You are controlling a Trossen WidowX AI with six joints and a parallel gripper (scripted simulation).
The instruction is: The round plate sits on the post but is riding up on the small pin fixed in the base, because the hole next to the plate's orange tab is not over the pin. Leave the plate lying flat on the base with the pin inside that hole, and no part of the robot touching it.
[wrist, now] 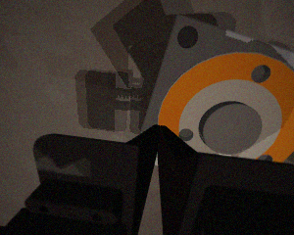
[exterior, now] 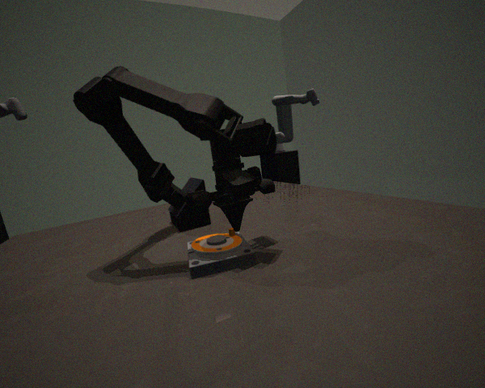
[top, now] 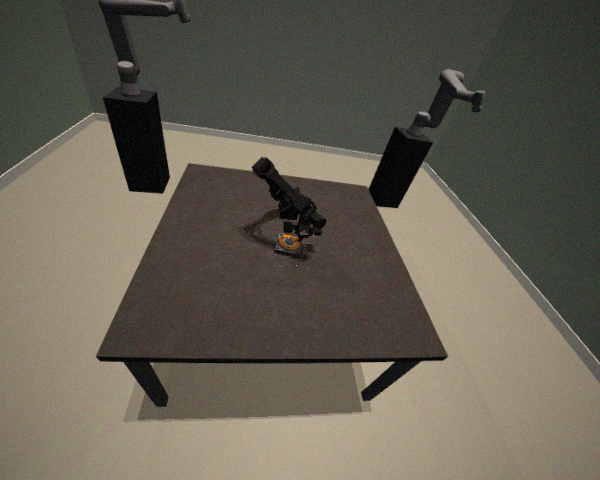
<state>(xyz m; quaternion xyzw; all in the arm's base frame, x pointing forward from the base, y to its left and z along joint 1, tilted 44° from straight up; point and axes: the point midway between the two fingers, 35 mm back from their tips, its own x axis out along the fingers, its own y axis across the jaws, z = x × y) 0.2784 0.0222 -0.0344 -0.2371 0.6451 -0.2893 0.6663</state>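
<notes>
Round plate (exterior: 216, 243) on the base (exterior: 217, 262), pincer (exterior: 234, 226) pressed together, gripping nothing, tip beside the orange tab (exterior: 231, 231), likely to nudge the plate round.

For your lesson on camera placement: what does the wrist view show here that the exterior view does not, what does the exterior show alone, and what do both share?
Only the wrist view shows the small holes in the plate's orange ring close up. Only the exterior view shows the whole arm and the orange tab just below the fingertips. Both show the round plate, the post, the base and the shut gripper.
</notes>
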